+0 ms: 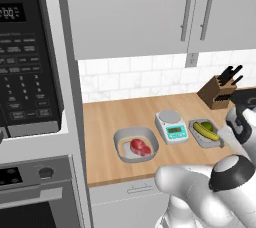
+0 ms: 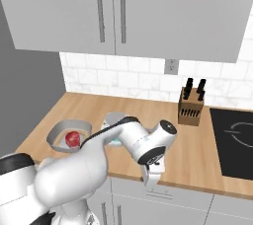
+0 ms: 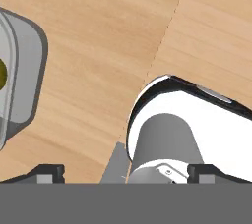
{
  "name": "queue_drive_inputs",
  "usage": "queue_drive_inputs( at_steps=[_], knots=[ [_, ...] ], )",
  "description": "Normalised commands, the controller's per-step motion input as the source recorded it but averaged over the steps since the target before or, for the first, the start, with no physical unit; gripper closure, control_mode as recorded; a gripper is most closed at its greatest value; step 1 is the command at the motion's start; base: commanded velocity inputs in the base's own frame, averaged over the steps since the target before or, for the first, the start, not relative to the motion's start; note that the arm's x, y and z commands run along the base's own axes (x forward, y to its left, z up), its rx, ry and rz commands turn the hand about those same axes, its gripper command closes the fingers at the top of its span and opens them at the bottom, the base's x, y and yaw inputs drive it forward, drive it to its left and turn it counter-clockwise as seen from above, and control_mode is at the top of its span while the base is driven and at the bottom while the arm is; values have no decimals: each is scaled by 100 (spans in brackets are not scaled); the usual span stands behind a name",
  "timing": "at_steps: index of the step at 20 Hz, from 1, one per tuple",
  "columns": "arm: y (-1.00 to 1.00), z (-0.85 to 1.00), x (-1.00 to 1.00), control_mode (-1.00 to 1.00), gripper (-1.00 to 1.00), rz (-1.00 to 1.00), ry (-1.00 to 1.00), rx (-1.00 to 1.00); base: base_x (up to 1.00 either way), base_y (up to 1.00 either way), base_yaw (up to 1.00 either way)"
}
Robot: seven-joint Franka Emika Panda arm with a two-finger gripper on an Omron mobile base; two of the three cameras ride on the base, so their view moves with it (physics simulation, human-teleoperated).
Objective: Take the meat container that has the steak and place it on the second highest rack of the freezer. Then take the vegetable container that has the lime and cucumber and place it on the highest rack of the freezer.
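1. Lying in a grey tray (image 1: 125, 144) on the wooden surface (image 1: 107, 117): the steak (image 1: 140, 147).
2. Sitting just right of that tray: a scale (image 1: 171, 126), then a second tray (image 1: 197, 137) holding the cucumber (image 1: 205, 131) and lime (image 1: 207, 125).
3. Standing near the back wall: a knife block (image 1: 216, 92).
4. Hovering above the bare surface beside the second tray: the hand (image 3: 125, 171), fingertips (image 3: 47, 172) spread wide apart, gripping nothing.

both base views look forward and down from behind the arm, sharing the desk (image 1: 107, 117) and knife block (image 2: 191, 106). the hand view faces straight down, close over the desk.
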Motion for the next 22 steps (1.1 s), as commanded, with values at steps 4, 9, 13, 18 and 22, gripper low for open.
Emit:
queue_drive_inputs(
  at_steps=[4,9,13,18,22],
  knots=[
    [0,-3,17,-100,-100,-3,3,6,0,0,0],
    [0,0,0,-100,-100,-3,0,0,0,0,0],
    [2,0,0,-100,-100,-3,-1,0,0,0,0],
    [6,5,-22,-100,-100,0,-14,3,0,0,0],
    [11,11,14,-100,-100,0,-2,0,0,0,0]
  ],
)
